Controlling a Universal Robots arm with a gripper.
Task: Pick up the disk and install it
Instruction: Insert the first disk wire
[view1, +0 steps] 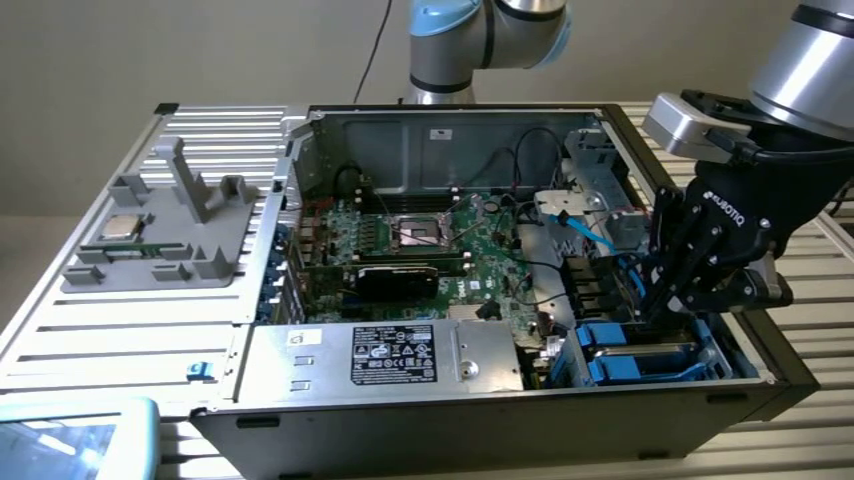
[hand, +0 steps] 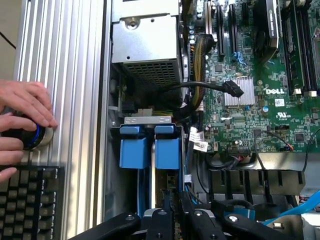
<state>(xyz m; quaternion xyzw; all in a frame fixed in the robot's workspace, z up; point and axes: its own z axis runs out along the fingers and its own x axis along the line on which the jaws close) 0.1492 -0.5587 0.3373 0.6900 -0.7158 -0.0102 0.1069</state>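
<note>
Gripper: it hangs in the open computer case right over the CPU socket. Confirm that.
Wrong place. The gripper hangs in the open computer case at the blue drive carriers, not over the CPU socket. The exterior view shows it.

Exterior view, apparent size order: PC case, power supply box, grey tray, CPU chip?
1. PC case
2-3. power supply box and grey tray: look alike, box nearer the camera, unranked
4. CPU chip

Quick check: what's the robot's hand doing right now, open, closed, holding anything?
Hand: closed, and as far as the wrist view shows, gripping the disk in its blue carrier.
</note>
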